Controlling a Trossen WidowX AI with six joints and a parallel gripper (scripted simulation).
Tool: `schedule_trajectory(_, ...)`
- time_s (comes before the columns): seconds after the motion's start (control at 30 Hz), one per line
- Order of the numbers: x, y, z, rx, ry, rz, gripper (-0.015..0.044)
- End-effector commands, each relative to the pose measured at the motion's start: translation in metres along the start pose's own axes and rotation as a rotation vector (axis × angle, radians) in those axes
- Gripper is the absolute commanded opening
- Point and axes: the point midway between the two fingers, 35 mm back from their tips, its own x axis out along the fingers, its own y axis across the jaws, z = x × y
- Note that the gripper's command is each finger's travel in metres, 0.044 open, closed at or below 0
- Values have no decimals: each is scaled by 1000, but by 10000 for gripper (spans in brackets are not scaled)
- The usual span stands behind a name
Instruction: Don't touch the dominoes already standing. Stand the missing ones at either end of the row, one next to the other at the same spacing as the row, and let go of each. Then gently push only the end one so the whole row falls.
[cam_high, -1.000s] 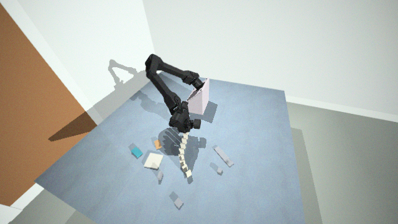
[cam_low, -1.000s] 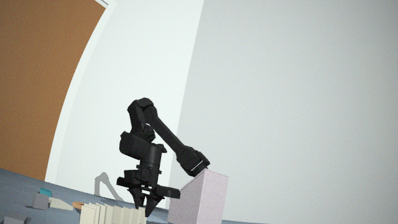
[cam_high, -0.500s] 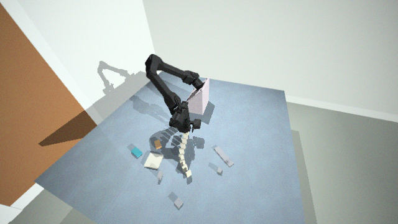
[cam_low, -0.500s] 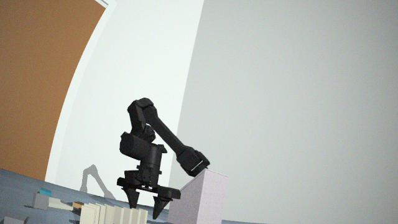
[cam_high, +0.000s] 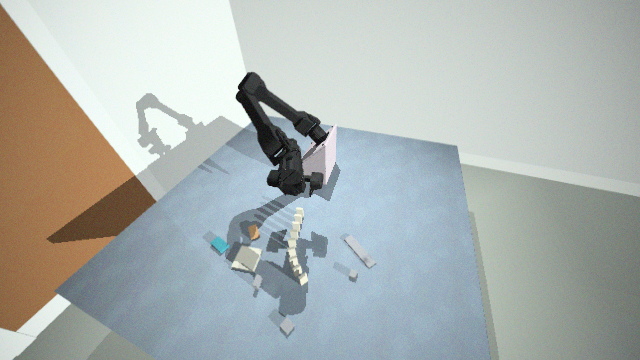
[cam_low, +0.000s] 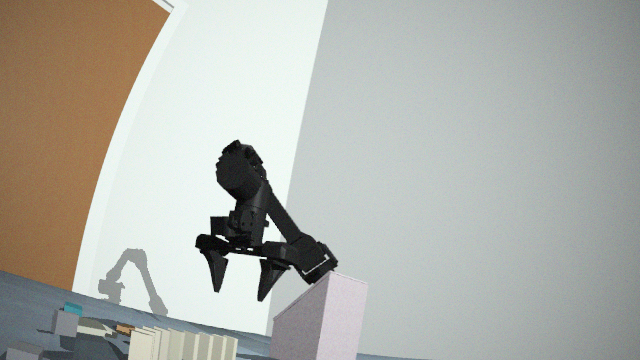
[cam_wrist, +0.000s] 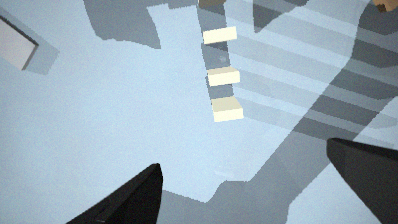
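A curved row of several cream dominoes (cam_high: 292, 243) (cam_low: 190, 345) (cam_wrist: 223, 76) stands upright on the blue table. The end domino nearest the arm base (cam_high: 299, 212) (cam_low: 229, 348) (cam_wrist: 228, 113) stands upright, in line with its neighbours. The domino at the far end (cam_high: 303, 279) also looks upright. No loose domino shows in these views. My gripper (cam_high: 298, 190) (cam_low: 239, 296) (cam_wrist: 242, 159) is wide open and empty. It hangs well above the table, beyond the arm-side end of the row, with its fingertips clear of the dominoes. The top view hides the fingertips partly.
Left of the row lie an orange block (cam_high: 254, 231) (cam_low: 124, 329), a teal block (cam_high: 219, 244) (cam_low: 73, 309) and a cream flat box (cam_high: 247, 258). Right are a grey plank (cam_high: 359, 251) (cam_wrist: 17, 45) and a small grey block (cam_high: 353, 275). A pink pedestal (cam_high: 327, 157) (cam_low: 342, 315) stands by the arm base.
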Motion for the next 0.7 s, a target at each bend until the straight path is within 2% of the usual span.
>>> schedule_trajectory(0.0, -34, -2, -3, 12, -6, 3, 440)
schedule_trajectory(0.1, -34, -2, -3, 12, -6, 3, 440)
schedule_trajectory(0.17, -31, -2, -4, 78, -6, 4, 387)
schedule_trajectory(0.6, 24, -2, -35, 1428, -6, 1, 46)
schedule_trajectory(0.67, 29, -2, -39, 1562, -7, 0, 0)
